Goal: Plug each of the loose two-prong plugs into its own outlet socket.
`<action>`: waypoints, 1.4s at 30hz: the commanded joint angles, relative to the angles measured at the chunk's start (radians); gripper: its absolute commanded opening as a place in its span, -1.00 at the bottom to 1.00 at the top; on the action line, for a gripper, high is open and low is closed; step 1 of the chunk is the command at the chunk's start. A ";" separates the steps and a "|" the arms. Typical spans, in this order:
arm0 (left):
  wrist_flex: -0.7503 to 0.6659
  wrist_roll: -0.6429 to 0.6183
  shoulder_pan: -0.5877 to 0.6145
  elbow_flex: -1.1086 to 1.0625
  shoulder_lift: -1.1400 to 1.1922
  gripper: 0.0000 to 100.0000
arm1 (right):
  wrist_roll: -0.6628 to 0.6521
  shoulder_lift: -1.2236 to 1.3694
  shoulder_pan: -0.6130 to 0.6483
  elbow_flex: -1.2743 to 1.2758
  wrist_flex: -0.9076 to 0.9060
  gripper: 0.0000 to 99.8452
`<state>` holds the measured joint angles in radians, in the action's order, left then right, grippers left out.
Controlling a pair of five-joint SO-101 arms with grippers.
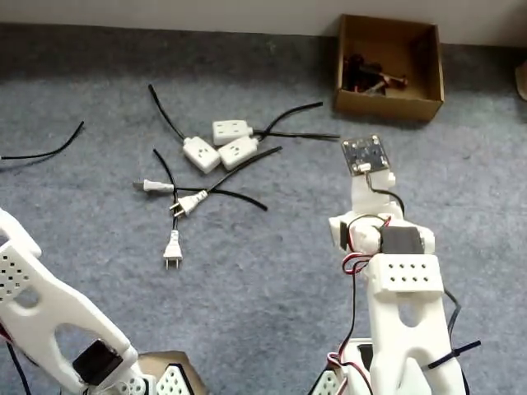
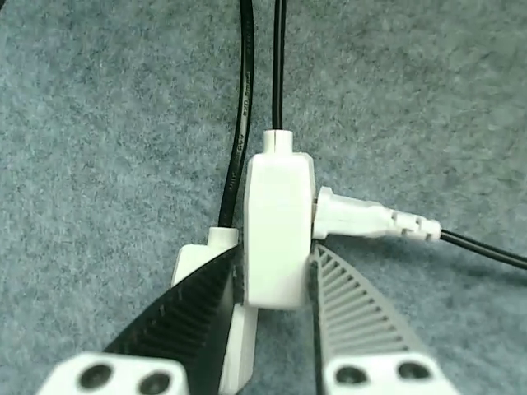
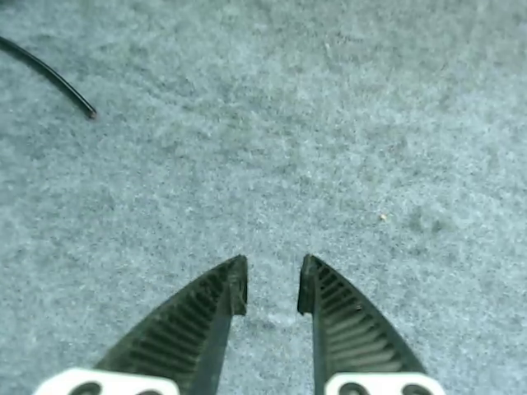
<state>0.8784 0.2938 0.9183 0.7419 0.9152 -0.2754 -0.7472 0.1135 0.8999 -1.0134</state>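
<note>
Your left gripper [image 2: 276, 257] is clamped on a white socket [image 2: 278, 206], with one finger on each long side. A plug [image 2: 362, 220] butts against the socket's side face. Its prongs are hidden, so you cannot tell how deep it sits. A second socket [image 2: 198, 263] lies just beside the black finger [image 2: 189, 304], partly behind it. Black cables [image 2: 244, 99] run away from the sockets across the grey tabletop [image 2: 99, 123].

Your right gripper [image 3: 272, 284] hangs over bare tabletop with its jaws narrow, holding nothing. A cable end [image 3: 86, 111] lies well apart from it.

In the high view, three sockets [image 1: 231, 130] lie close together, between the tabletop's middle and its far edge. Three plugs [image 1: 172, 249] lie just on the near side of them, their cables crossing. The right arm [image 1: 403, 280] rises from the near edge, to the right of the plugs. The left arm [image 1: 49, 313] is at the near left corner. A box [image 1: 387, 103] sits at the far edge.
</note>
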 commanded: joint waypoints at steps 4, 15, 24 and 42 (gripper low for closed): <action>0.118 -0.011 0.010 0.229 0.039 -0.72 | -0.014 -0.027 -0.007 -0.002 0.016 -0.78; 0.227 -0.008 0.002 0.415 0.094 -0.63 | -0.015 -0.027 -0.007 -0.002 0.016 -0.78; 0.516 -0.006 -0.110 0.615 0.090 -0.63 | -0.015 -0.027 -0.007 -0.002 0.016 -0.78; 0.882 0.051 -0.412 0.802 0.090 -0.63 | -0.015 -0.035 -0.007 0.061 0.068 -0.78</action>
<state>1.7530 0.3276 0.5654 1.5566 1.0365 -0.2754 -0.7488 0.1135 0.9720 -0.9628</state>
